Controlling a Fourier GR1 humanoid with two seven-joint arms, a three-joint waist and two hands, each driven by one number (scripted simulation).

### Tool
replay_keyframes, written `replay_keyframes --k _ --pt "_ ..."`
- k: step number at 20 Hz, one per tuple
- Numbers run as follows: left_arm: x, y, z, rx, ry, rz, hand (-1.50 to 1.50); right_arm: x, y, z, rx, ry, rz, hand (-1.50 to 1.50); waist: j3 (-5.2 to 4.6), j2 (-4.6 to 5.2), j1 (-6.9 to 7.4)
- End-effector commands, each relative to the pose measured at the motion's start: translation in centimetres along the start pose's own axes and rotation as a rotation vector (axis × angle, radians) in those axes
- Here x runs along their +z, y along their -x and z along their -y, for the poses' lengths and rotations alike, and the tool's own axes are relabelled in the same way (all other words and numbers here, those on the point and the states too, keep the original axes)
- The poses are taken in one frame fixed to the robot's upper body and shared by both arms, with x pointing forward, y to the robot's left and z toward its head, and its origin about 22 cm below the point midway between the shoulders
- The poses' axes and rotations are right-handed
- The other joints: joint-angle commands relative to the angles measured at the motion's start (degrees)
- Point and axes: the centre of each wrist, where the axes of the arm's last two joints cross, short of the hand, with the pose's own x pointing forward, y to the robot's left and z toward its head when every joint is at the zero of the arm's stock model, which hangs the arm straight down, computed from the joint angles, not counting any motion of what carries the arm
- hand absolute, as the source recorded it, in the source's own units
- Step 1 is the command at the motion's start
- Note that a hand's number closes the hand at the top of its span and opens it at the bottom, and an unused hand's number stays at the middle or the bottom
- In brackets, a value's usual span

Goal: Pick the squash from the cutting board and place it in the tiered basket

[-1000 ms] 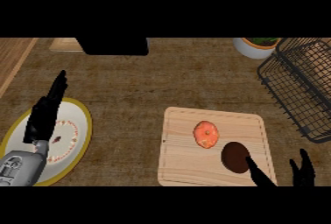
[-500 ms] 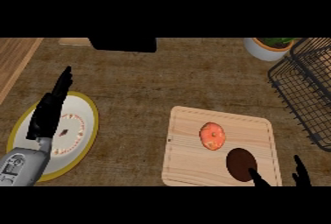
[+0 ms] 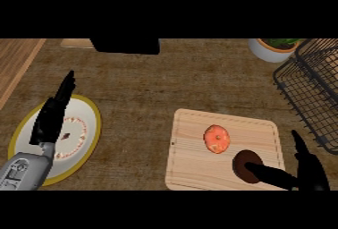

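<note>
Since the earlier frames, board [image 3: 198, 134] and plate [image 3: 89, 129] sit further right in view, and the right hand [image 3: 300, 172] shows more fully at the lower right corner. Nearest, that right hand is spread: its thumb lies across the near right part of the board, tip at a dark brown round object [image 3: 246, 164], while a straight finger points away just off the board's right edge; it holds nothing. At lower left, the left hand [image 3: 52, 118] extends from its grey forearm [image 3: 23, 172] with fingers straight and pressed together, pointing away over the plate, a white disc with a yellow rim and a faint reddish ring pattern. On the wooden board, the squash [image 3: 217, 138] appears as an orange, roughly oval piece near the centre, just beyond and left of the brown object, apart from both hands. Further off at right, the black wire basket [image 3: 310, 94] stands beside the board, not touching it. Beyond it at the far right is a white pot [image 3: 267, 51] with an orange rim and green leaves. A black block [image 3: 125, 45] sits at the far edge, left of centre.
</note>
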Motion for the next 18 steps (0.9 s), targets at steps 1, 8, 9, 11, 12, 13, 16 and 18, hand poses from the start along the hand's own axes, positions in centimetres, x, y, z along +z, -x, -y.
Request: replay_keyframes --k 1,8,9,11,12,13,16,18 --pt "-0.1 -0.1 0.0 0.004 -0.012 -0.013 0.0 0.6 -4.7 -0.5 0.055 -0.037 -0.166 -1.5 0.22 -0.31 -0.85" --pt "0.5 -0.2 -0.4 0.001 -0.026 -0.024 0.0 0.3 -6.3 -5.1 0.151 -0.091 -0.217 -1.5 0.33 -0.58 -1.83" --pt "-0.2 -0.3 -0.2 -0.012 -0.034 -0.019 0.0 0.5 -7.0 -5.9 0.161 -0.1 -0.197 -1.5 0.27 -0.46 -2.15" --pt "-0.1 -0.7 -1.5 -0.009 -0.042 -0.027 0.0 0.4 -7.2 -6.8 0.149 -0.09 -0.209 -1.5 0.33 -0.63 -2.26" --pt "0.6 0.5 0.1 0.008 -0.031 -0.028 0.0 -0.3 -8.3 -6.5 0.174 -0.098 -0.209 -1.5 0.32 -0.51 -2.24" --pt "1.5 0.9 -0.3 0.011 -0.039 -0.03 0.0 0.2 -7.9 -7.8 0.17 -0.103 -0.212 -1.5 0.3 -0.67 -1.96" --pt "0.4 0.6 -0.5 0.009 -0.039 -0.034 0.0 0.3 -8.2 -8.5 0.22 -0.08 -0.189 -1.5 0.38 -0.62 -2.86" --pt "0.4 1.1 -2.2 0.004 -0.039 -0.041 0.0 0.0 -8.7 -8.7 0.269 -0.074 -0.188 -1.5 0.27 -0.63 -2.85"
